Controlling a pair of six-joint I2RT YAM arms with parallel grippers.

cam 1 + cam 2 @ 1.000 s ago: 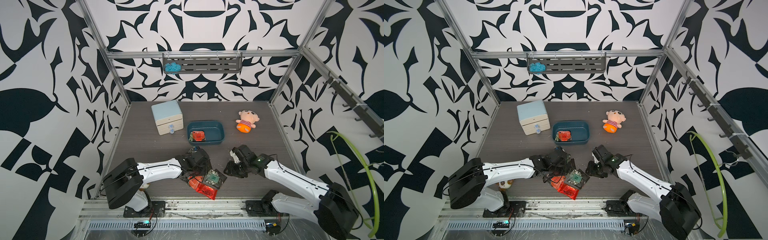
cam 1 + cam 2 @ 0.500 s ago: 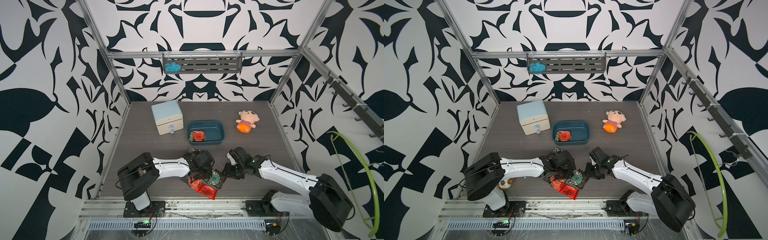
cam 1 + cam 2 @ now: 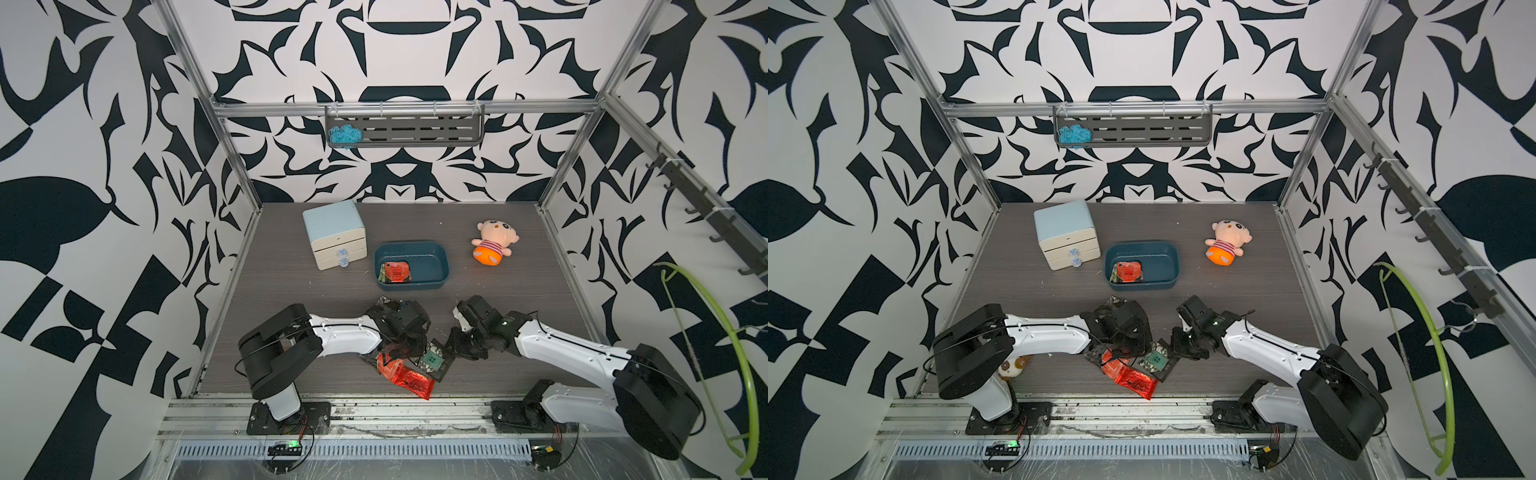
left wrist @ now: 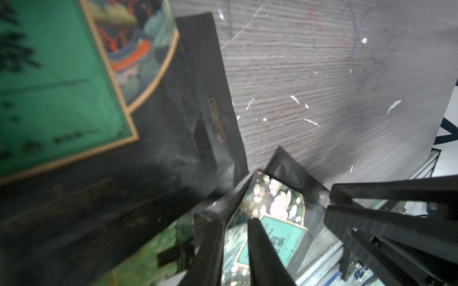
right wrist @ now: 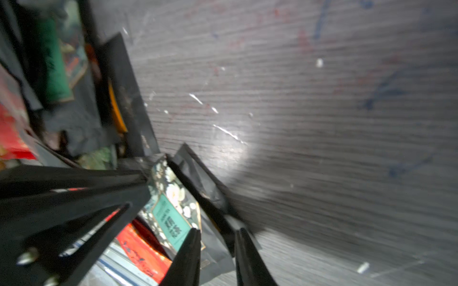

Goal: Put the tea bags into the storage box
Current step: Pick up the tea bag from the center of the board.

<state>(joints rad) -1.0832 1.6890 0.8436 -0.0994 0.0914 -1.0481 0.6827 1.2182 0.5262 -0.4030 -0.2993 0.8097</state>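
Several tea bags lie in a loose pile (image 3: 405, 376) near the table's front edge, red and black ones among them. The teal storage box (image 3: 436, 249) stands further back, with a red tea bag (image 3: 395, 272) on top of others in its left end. My left gripper (image 3: 415, 347) (image 4: 234, 222) is down on the pile, shut on a floral tea bag with a teal label (image 4: 277, 205). My right gripper (image 3: 453, 349) (image 5: 218, 231) faces it from the other side. Its jaws stand a little apart, astride the edge of a dark tea bag (image 5: 218, 247).
A pale blue and cream drawer cabinet (image 3: 334, 232) stands left of the box, and a plush doll (image 3: 494, 247) lies to its right. A wall shelf (image 3: 415, 129) holds blue yarn. A small toy (image 3: 1011, 365) lies behind the left arm's base. The front rail runs just in front of the pile.
Both grippers have come in lower onto the pile and closer to each other. The right jaws have narrowed. The left arm's elbow has swung inwards.
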